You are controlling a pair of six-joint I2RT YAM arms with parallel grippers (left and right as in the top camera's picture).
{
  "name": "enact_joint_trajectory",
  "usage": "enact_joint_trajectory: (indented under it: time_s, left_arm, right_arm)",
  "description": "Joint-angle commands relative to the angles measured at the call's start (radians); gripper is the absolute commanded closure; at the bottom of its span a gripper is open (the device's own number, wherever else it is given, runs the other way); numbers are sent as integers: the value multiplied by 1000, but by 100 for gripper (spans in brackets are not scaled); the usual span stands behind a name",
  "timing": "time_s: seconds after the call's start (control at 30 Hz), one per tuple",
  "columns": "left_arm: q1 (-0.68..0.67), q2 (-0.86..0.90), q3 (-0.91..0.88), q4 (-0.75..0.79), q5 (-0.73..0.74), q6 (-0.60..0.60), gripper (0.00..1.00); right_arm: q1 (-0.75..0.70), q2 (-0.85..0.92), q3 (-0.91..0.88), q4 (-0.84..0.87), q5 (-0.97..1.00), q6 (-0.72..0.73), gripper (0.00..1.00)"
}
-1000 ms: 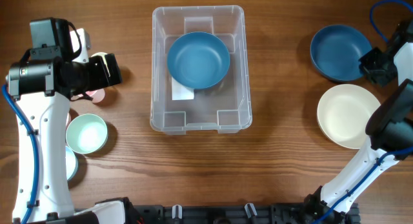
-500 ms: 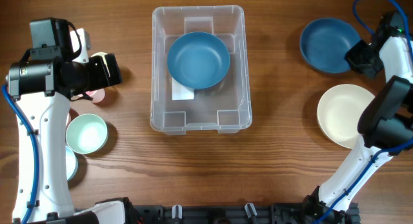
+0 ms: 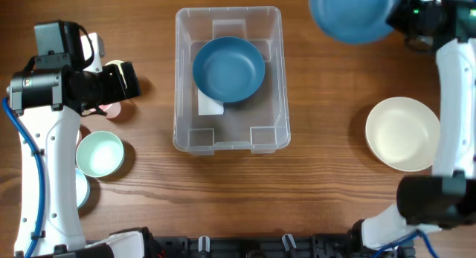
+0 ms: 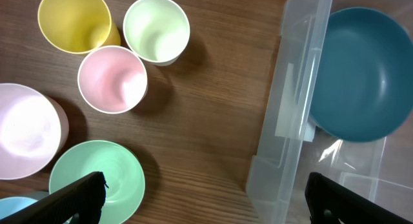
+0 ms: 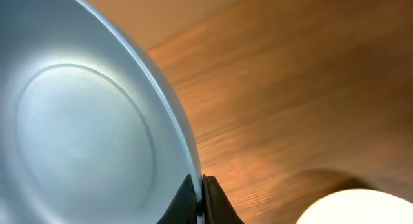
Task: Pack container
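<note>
Lifted and carried leftward since the earlier frame, the raised blue bowl (image 3: 351, 14) hangs at the far right, its rim clamped in the right gripper (image 5: 200, 197). The container (image 3: 178, 102) sits mid-table and holds the packed blue bowl (image 3: 229, 69). The left gripper (image 4: 206, 206) is spread wide and empty.

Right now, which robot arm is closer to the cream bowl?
Right. The right arm runs beside the cream bowl, its jaws gripping a blue bowl farther back; the left arm is far off, beyond the container.
</note>
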Motion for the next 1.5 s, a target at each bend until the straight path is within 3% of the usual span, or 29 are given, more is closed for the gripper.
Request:
enact_joint_trajectory:
  time_s: [0.0, 0.2, 0.47, 0.6, 0.63, 0.73, 0.8, 0.87, 0.93, 1.03, 1.17, 1.27, 1.37, 1.47]
  left_arm:
    - [6, 6, 11, 2, 19, 20, 0]
    - [6, 6, 11, 2, 19, 20, 0]
    - [6, 6, 11, 2, 19, 20, 0]
    - [6, 6, 11, 2, 19, 20, 0]
    - [6, 6, 11, 2, 19, 20, 0]
    - [6, 6, 11, 2, 19, 20, 0]
    - [6, 6, 11, 2, 19, 20, 0]
    - [6, 6, 11, 2, 19, 20, 0]
    - [6, 6, 11, 2, 19, 20, 0]
    - [6, 6, 11, 2, 19, 20, 0]
    - [6, 6, 11, 2, 19, 20, 0]
    - [6, 6, 11, 2, 19, 20, 0]
    - [6, 6, 11, 2, 19, 20, 0]
    - [6, 6, 11, 2, 19, 20, 0]
  right_arm:
    - [166, -5, 10, -39, -17, -48, 96]
    - [449, 106, 8, 18, 26, -4, 96]
    - [516, 397, 8, 90, 22, 6, 96]
    - [516, 430, 8, 141, 17, 5, 96]
    - [516, 429, 9, 149, 17, 5, 93]
    - [516, 409, 10, 155, 18, -5, 61]
    - [514, 353, 13, 153, 34, -22, 51]
    - [509, 279, 13, 150, 66, -19, 50]
    - [496, 179, 13, 142, 116, -5, 41]
    - [430, 19, 13, 59, 241, 137, 36]
    - [234, -103, 13, -199, 260, 377, 32]
    - [101, -101, -24, -374, 239, 377, 23]
    - [38, -100, -188, -370, 239, 363, 19]
    - [26, -100, -401, -226, 235, 359, 19]
